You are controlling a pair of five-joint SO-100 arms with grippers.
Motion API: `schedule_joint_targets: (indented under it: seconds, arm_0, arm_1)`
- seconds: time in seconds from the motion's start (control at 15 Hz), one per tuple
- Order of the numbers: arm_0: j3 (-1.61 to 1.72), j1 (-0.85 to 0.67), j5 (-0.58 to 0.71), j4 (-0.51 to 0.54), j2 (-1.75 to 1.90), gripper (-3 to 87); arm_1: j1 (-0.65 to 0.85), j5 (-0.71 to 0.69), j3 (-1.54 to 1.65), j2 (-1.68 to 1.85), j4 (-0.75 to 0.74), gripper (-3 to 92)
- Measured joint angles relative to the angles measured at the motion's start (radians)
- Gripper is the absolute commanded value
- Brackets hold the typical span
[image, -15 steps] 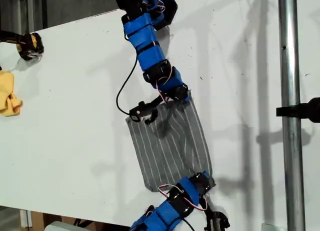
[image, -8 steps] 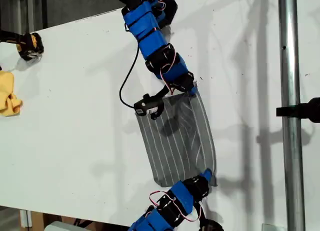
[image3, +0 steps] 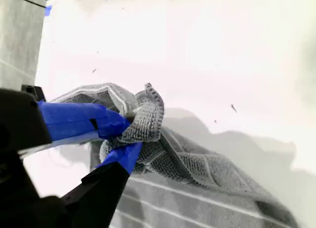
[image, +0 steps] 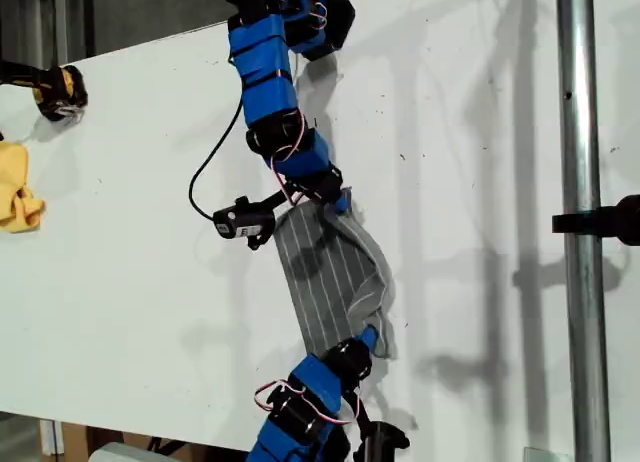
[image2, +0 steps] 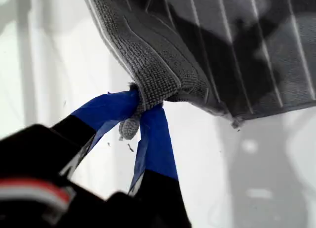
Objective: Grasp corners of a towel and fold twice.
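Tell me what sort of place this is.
Probably a robotics lab bench: a bare white table, a metal pole holding a clamp, and two blue arms gripping a towel.

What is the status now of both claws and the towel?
My first claw shut on a corner of the grey white-striped fabric towel. My second claw shut on another corner. Towel partly lifted, bunched. Nothing in the way.

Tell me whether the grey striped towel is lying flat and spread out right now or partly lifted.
Partly lifted. The towel bows up along one edge, with a corner pinched in my first claw and another in my second claw.
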Motion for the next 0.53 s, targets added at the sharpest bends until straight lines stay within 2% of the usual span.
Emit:
schedule_joint_targets:
  seconds: [0.2, 0.53]
  arm_0:
    - [0.098, -0.107, 0.025, 0.064, 0.078, -2.6]
    - [0.480, -0.345, 0.026, 0.018, 0.468, -2.6]
  arm_1:
    - [0.150, -0.106, 0.002, -0.012, -0.049, -0.2]
    - [0.345, -0.204, 0.002, -0.044, -0.112, -0.2]
